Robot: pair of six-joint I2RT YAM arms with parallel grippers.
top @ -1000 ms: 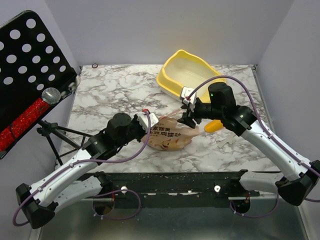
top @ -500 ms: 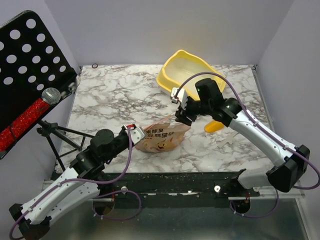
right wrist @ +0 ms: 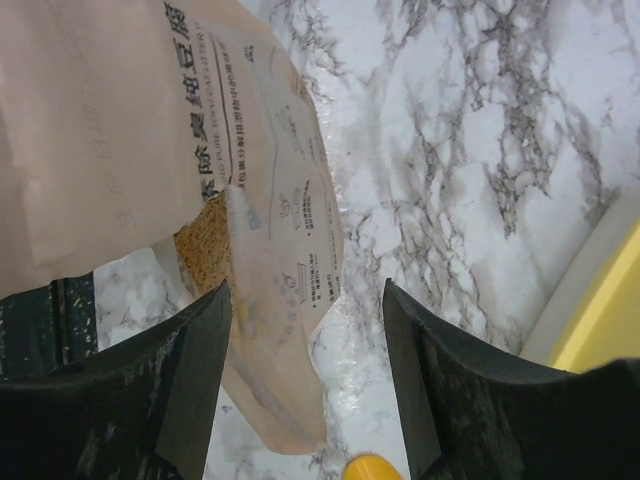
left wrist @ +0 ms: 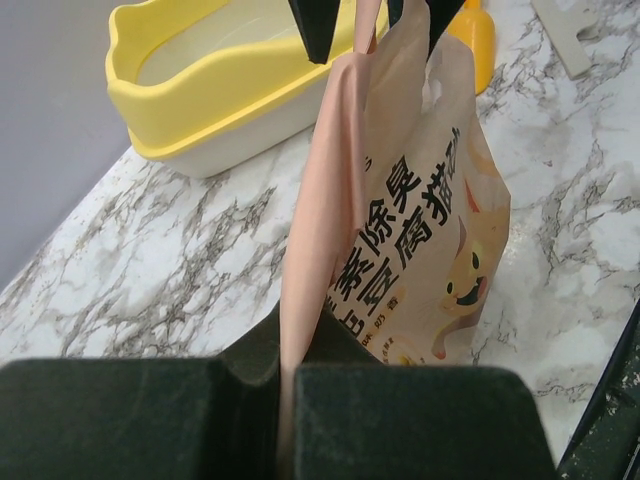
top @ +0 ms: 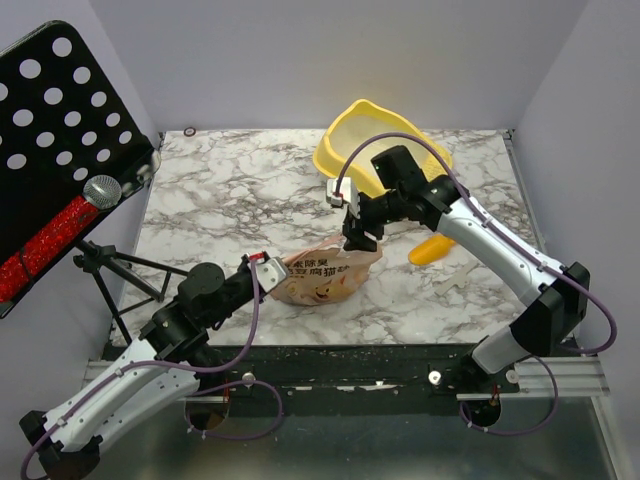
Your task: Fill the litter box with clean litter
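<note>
Left gripper [left wrist: 285, 385]: closed, with its pads clamped on the top edge of the bag [left wrist: 400, 230]; the paper ran straight out from between the two pads.
Right gripper [right wrist: 305, 370]: open, with fingers spread to either side of the bag's far end; whether either finger touched the paper could not be told.
Right fingers [left wrist: 312, 25]: in the left wrist view they were two dark tips, one on each side of the bag's far edge.
Bag: tan paper with dark printed characters and a cartoon face, stretched between the two grippers with its printed side up, low over the table [top: 220, 190].
Litter [right wrist: 203, 250]: a tan granular patch showed at the bag's opening, just beside one right finger.
Scoop [top: 427, 250]: yellow-orange, lying on the marble right of the bag and apart from it.
Litter box [top: 322, 160]: pale-yellow tray at the far side of the table, beyond the bag and behind the right arm, with its pale inside showing.
Table: white marble with grey veins.
Black panel [top: 60, 110]: perforated, standing off the table's left edge.
</note>
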